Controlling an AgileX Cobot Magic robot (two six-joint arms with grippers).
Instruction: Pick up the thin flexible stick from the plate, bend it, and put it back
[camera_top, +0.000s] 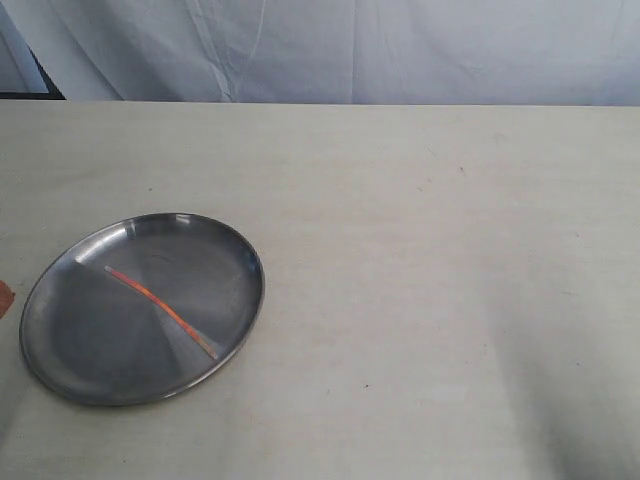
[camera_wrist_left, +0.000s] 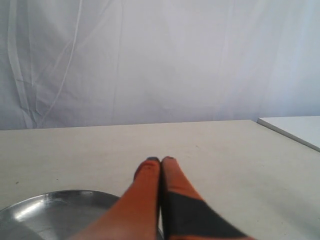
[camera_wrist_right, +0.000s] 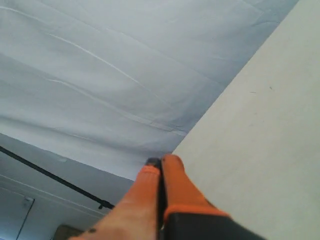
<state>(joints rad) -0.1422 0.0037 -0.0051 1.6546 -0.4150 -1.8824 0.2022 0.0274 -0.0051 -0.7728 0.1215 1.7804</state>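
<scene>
The thin flexible stick (camera_top: 160, 311) is seen lying across the plate (camera_top: 85, 355) on the tabletop (camera_top: 420, 300). The left gripper (camera_wrist_left: 161, 160) and right gripper (camera_wrist_right: 161, 160) are pressed together, empty. Picking, bending and returning are judged done.

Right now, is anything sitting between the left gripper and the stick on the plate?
Nothing visible does. The thin flexible stick lies alone across the plate, with nothing on or beside it. The left gripper is shut and sits over the plate's edge in its wrist view, where only bare steel shows near it.
</scene>
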